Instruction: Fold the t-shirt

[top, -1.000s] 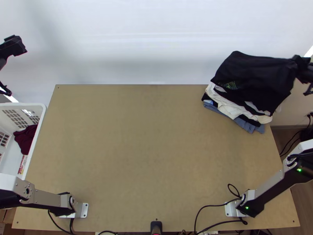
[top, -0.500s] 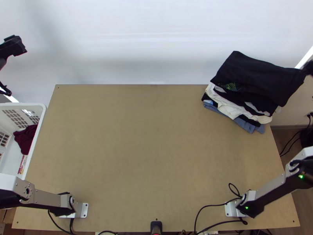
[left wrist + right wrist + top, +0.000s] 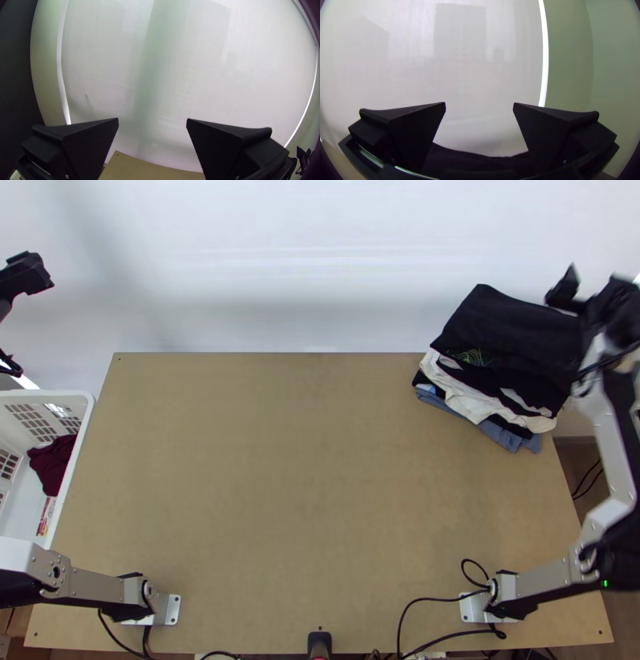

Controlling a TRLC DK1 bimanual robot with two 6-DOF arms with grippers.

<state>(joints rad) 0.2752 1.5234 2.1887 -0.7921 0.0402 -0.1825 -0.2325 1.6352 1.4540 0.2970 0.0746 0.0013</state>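
Top view: wooden table [image 3: 296, 492]; basket [image 3: 74, 462] beside; pale backdrop [image 3: 312, 268] beyond.

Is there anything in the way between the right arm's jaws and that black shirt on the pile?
Nothing visible stands between them. In the top view, the right gripper, jaws open, is close by the right-hand end of the black shirt, which lies uncovered on top of the clothes pile.

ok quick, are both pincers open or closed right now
Left pincer: open, holding nothing.
Right pincer: open, holding nothing, near the black cloth.
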